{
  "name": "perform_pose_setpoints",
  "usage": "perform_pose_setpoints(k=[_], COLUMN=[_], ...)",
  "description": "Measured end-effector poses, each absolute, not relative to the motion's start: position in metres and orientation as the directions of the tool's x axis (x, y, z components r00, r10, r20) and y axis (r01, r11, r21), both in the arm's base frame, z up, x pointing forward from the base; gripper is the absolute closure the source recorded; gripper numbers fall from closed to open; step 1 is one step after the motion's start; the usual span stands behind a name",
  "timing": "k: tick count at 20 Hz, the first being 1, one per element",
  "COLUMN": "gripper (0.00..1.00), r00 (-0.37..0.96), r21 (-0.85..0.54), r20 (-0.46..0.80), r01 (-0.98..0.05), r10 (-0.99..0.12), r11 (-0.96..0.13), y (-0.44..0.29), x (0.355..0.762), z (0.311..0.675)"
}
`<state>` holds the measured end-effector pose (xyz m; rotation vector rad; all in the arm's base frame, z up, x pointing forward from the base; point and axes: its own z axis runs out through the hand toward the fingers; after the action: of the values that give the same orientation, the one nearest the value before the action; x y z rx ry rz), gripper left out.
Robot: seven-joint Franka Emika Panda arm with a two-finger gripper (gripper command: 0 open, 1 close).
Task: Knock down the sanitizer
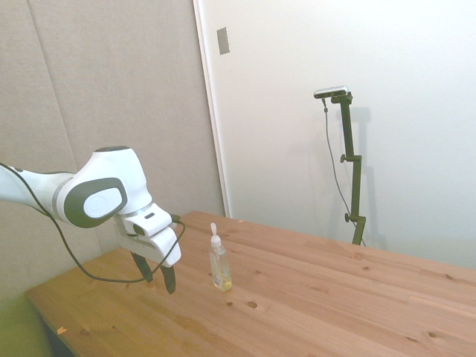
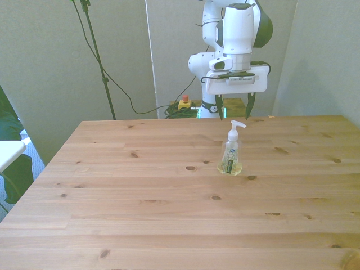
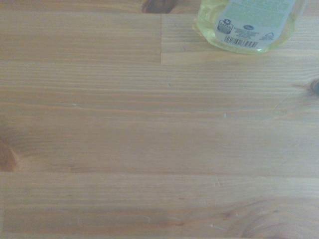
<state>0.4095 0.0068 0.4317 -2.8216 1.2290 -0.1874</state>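
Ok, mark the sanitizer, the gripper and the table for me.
sanitizer [image 2: 230,157], front view, on the label of the upright bottle.
gripper [image 2: 234,105], front view, midway between its open fingers.
table [image 1: 335,297], side view, on bare wood.

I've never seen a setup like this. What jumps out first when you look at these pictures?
A small clear bottle with a white pump top and yellow liquid at its base stands upright, alone on the wide wooden table. Just behind it, a big white robot arm hangs its dark pincer open above the table, apart from the bottle. Close up, the bottle's label shows a barcode.
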Motion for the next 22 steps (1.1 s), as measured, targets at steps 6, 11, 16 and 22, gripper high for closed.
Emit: perform_pose_setpoints(k=[6,11,16,22], gripper=[0.0,1.0,1.0,1.0], r00=[0.648,0.591,0.568,0.542], r21=[-0.116,-0.163,-0.159,-0.154], r20=[0.101,0.123,0.13,0.145], r01=[-0.746,-0.78,-0.797,-0.814], r10=[-0.755,-0.797,-0.812,-0.827], r11=[-0.655,-0.604,-0.583,-0.56], y=[0.016,0.029,0.029,0.022], x=[0.419,0.461,0.488,0.499], z=[0.426,0.44,0.44,0.442])
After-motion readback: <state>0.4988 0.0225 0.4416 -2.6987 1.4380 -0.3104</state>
